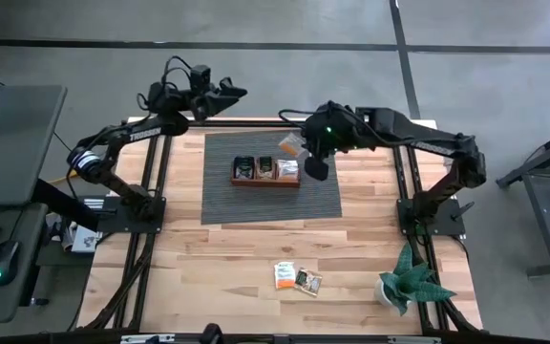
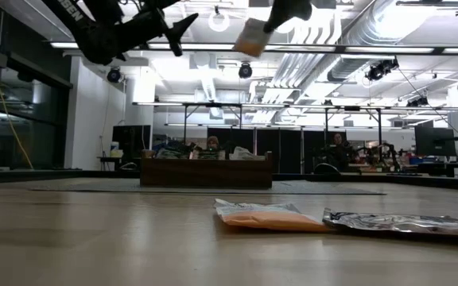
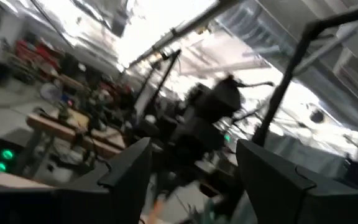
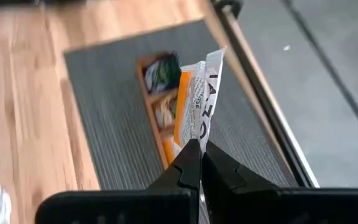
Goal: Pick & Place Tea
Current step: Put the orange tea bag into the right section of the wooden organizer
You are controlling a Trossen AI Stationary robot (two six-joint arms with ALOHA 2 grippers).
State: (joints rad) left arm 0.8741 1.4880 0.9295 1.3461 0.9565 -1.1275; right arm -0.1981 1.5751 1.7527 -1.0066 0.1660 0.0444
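Two dark fingers of my right gripper (image 4: 199,163) are pinched tight on the lower edge of an orange-and-white tea sachet (image 4: 194,102), held in the air above the wooden tray (image 1: 265,181) on the grey mat (image 1: 270,199) near the table's far edge; its print is too blurred to read. My left gripper (image 1: 229,94) is held up past the far edge, just left of the middle, with fingers apart and empty. Two more sachets (image 1: 296,276) lie near the near edge, beside a small plant (image 1: 407,280).

wooden tray (image 1: 265,182) on grey mat (image 1: 222,196); potted plant (image 1: 411,284).
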